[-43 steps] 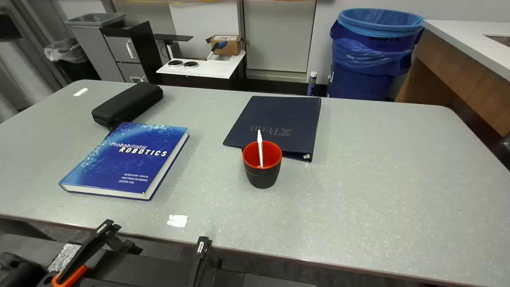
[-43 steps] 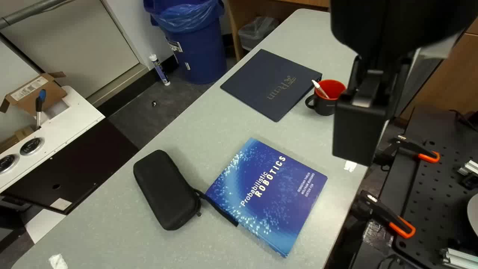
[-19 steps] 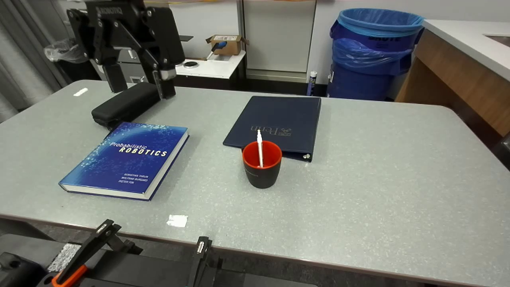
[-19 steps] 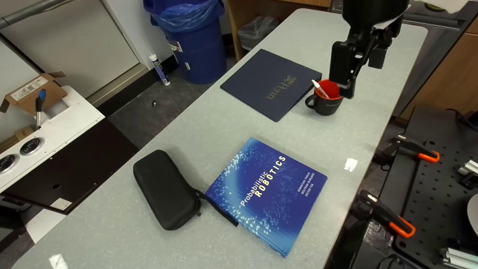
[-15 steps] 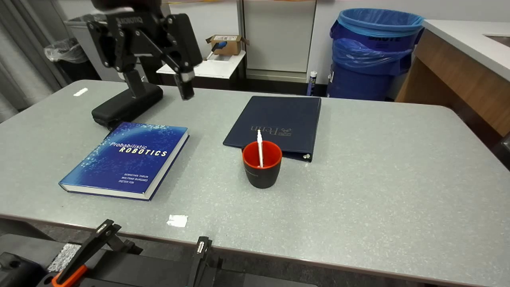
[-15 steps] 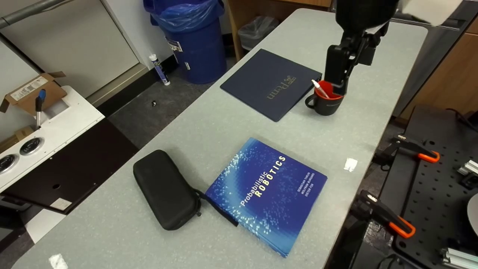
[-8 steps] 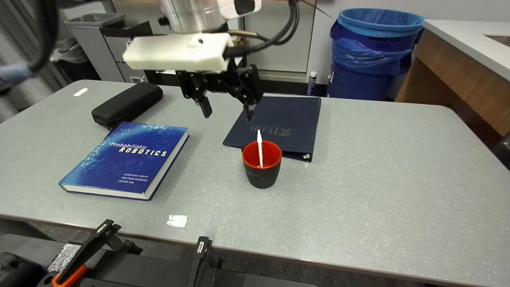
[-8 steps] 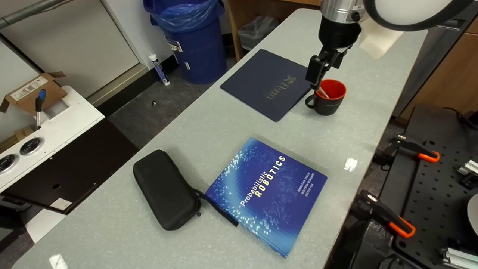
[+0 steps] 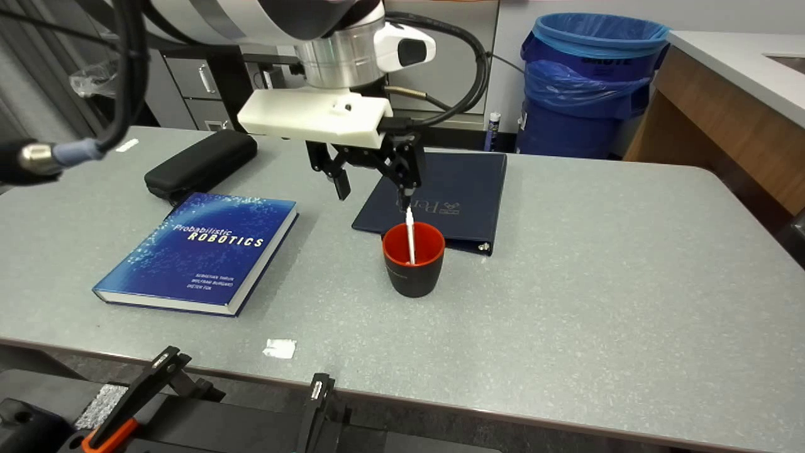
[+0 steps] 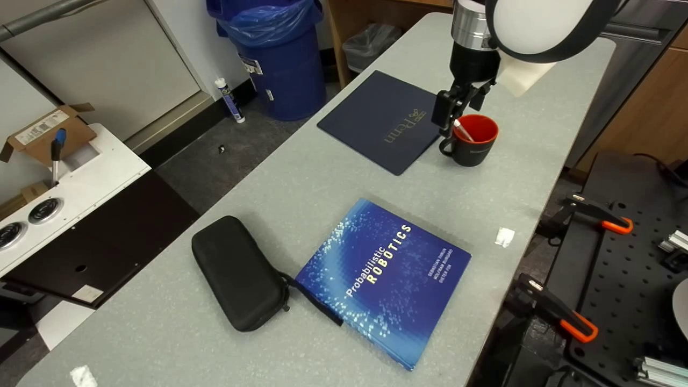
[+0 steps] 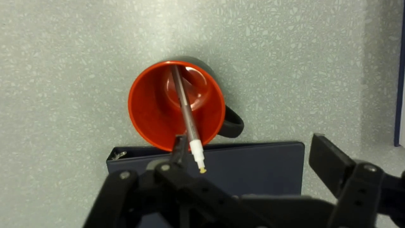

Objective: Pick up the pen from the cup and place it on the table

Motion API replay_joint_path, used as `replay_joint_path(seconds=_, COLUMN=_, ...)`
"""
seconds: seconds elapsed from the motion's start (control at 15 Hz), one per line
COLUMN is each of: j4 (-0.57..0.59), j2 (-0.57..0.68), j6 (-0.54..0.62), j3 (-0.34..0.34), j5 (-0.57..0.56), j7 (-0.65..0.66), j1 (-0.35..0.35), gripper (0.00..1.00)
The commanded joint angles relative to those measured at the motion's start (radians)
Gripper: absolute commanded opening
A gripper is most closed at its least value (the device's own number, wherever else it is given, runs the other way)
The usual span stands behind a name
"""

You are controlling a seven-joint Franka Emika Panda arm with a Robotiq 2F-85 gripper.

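Note:
The cup [image 9: 412, 277] is dark outside and red inside, with a dark handle [image 11: 232, 123]. It stands upright on the grey speckled table [image 9: 597, 314]. The thin white pen [image 9: 410, 236] leans in the cup, its top end above the rim. The cup [image 10: 473, 153] and pen [image 10: 462, 130] also show in the other exterior picture. My gripper [image 9: 373, 195] is open and empty, above and behind the cup. In the wrist view the pen's white end [image 11: 196, 150] appears between the spread fingers [image 11: 250, 145], close beside the left finger. I cannot tell whether they touch.
A navy binder [image 9: 453, 182] lies right behind the cup, under the gripper. A thick blue book [image 9: 198, 251] and a black case [image 9: 201, 160] lie to the left. A white paper scrap [image 9: 280, 348] is near the front edge. Clamps [image 9: 317, 390] stand beyond that edge.
The arm has come into view and my open gripper has moved across and down to the pen's top end. The cup, pen and other objects have not moved.

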Motion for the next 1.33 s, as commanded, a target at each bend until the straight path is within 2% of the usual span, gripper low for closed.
replay_joint_path(seconds=0.0, j4=0.018, j2=0.027, j6=0.014, j3=-0.003, j5=0.011, j7=0.005, j1=0.008, gripper=1.00)
replay_joint_path(seconds=0.73, j4=0.063, j2=0.138, j6=0.158, j3=-0.040, j5=-0.053, j7=0.011, j1=0.013, gripper=1.00)
replay_joint_path(seconds=1.2, j4=0.079, j2=0.195, j6=0.241, j3=-0.108, j5=-0.121, j7=0.013, j1=0.031, gripper=1.00)
replay_joint_path(seconds=1.27, j4=0.080, j2=0.199, j6=0.244, j3=-0.107, j5=-0.107, j7=0.006, j1=0.029, gripper=0.86)
